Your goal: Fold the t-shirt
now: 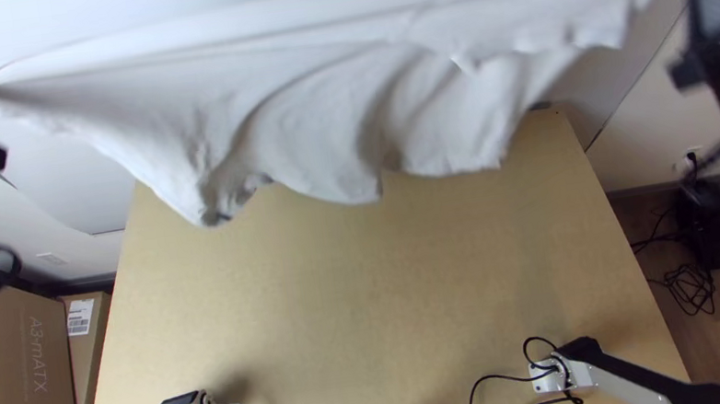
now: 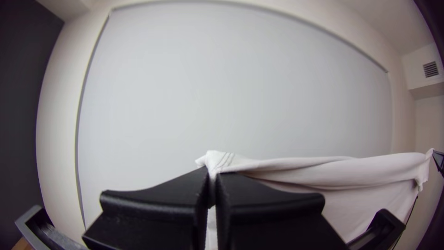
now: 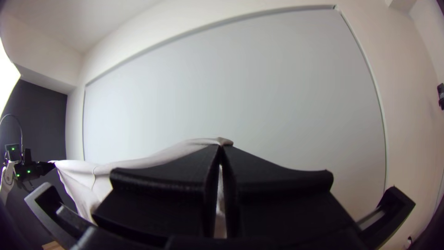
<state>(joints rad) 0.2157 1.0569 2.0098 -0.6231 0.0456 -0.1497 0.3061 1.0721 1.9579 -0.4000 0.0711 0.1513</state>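
- At the far left in the top view, the left claw [image 2: 212, 178] is pressed together on one end of the t-shirt [image 1: 300, 98], with a small tuft of cloth poking out past its tips. Lines of stitching run across the cloth there.
- Beside the table's left edge stand cardboard boxes [image 1: 23, 358], which play no part in the job.
- Between the claws, the t-shirt hangs in the air, its top edge drawn nearly straight from one claw to the other. Below that edge it drops in loose, wavy folds, with a crumpled low point towards the left and a ragged lower edge towards the right. I cannot tell whether those folds are a deliberate doubling or just slack.
- Under it lies the wooden table [image 1: 370, 275]; the cloth hangs over the far end, and whether it touches the wood is unclear. So the picking up and stretching look done, while the laying down, smoothing and folding proper seem left. The task looks to be at an early stage.
- At the far right, the right claw [image 3: 221, 150] pinches the other end of the t-shirt, its fingers closed. Both claws would probably need to come down together to lay the cloth flat.
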